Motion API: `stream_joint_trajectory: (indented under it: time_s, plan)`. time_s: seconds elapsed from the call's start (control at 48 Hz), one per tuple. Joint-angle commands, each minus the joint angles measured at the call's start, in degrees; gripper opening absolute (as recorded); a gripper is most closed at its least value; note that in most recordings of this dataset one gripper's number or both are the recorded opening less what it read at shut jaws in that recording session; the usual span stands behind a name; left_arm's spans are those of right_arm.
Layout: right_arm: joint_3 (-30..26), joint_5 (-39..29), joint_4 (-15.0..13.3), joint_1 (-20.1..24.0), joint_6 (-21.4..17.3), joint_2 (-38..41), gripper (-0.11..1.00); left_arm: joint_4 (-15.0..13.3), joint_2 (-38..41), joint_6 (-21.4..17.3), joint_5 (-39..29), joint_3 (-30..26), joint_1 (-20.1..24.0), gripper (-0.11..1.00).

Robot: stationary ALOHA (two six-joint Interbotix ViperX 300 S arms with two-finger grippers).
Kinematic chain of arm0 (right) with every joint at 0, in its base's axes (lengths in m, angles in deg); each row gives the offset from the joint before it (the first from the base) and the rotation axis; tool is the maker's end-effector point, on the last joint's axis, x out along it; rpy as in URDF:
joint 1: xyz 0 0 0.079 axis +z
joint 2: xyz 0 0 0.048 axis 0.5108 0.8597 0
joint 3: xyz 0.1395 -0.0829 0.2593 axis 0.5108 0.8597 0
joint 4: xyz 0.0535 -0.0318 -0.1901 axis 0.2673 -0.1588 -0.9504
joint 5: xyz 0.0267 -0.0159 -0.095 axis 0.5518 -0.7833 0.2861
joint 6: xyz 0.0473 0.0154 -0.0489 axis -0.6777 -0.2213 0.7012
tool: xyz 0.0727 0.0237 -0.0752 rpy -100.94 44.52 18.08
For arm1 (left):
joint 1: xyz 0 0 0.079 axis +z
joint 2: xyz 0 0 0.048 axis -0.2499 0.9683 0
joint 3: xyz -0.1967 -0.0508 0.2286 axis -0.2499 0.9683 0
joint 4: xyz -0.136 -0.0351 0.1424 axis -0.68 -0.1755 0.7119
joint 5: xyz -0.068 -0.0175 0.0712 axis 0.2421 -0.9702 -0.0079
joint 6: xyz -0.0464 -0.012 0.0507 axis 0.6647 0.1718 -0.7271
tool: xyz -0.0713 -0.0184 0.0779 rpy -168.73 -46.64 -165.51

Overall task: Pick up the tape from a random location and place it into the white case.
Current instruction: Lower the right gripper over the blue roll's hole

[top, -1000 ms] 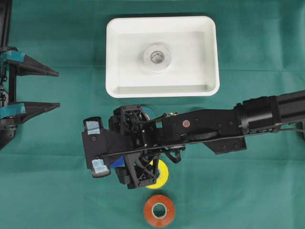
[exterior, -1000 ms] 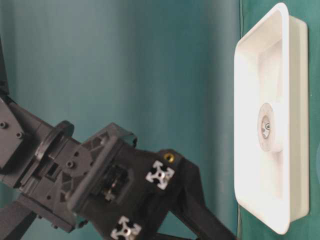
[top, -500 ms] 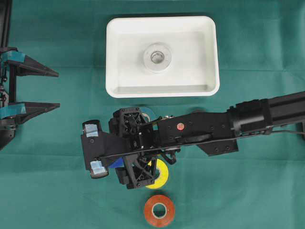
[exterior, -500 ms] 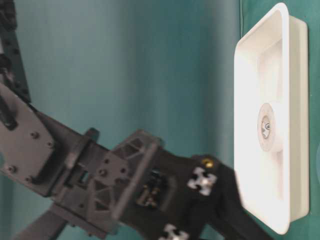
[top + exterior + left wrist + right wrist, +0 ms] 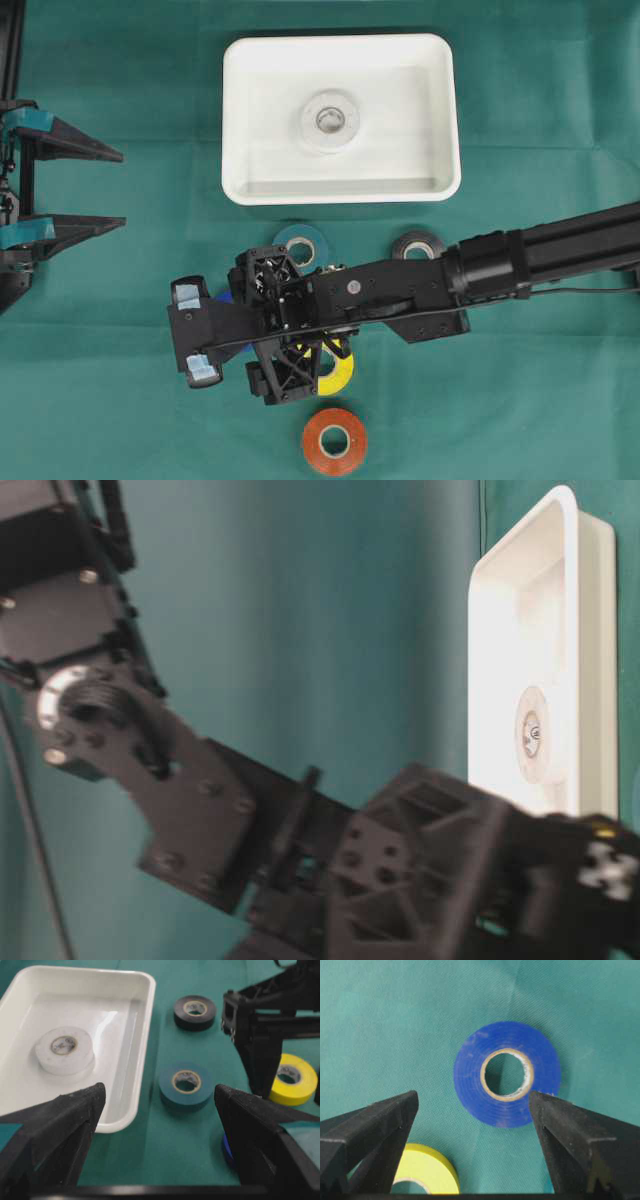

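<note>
Green cloth covered the bench (image 5: 120, 400). At the far left the left end effector (image 5: 75, 185) waited released and empty. The right end effector (image 5: 472, 1110) stood spread wide above a blue tape (image 5: 506, 1073), gripping nothing; a yellow tape (image 5: 425, 1172) lay beside it. The white case (image 5: 340, 190) sat above, holding a white tape (image 5: 329, 120), with teal (image 5: 302, 245), black (image 5: 417, 245) and orange (image 5: 335, 440) rolls nearby.
</note>
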Motion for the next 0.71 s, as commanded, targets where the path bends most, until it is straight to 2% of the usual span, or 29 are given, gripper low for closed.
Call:
stream_joint_trajectory:
  time_s: [0.0, 0.375, 0.688]
  plan:
    - [-1.49, 1.23, -0.09, 0.09, -0.09, -0.35, 0.92, -0.09, 0.44, 0.0, 0.26, -0.62, 0.18, 0.93]
    - [-1.41, 6.42, 0.18, 0.88, -0.09, 4.75, 0.92, -0.09, 0.44, -0.18, -0.26, -0.62, 0.18, 0.93]
    - [-1.41, 7.29, 0.18, 1.05, -0.18, 6.68, 0.92, -0.09, 0.44, -0.18, -0.35, -0.62, 0.18, 0.93]
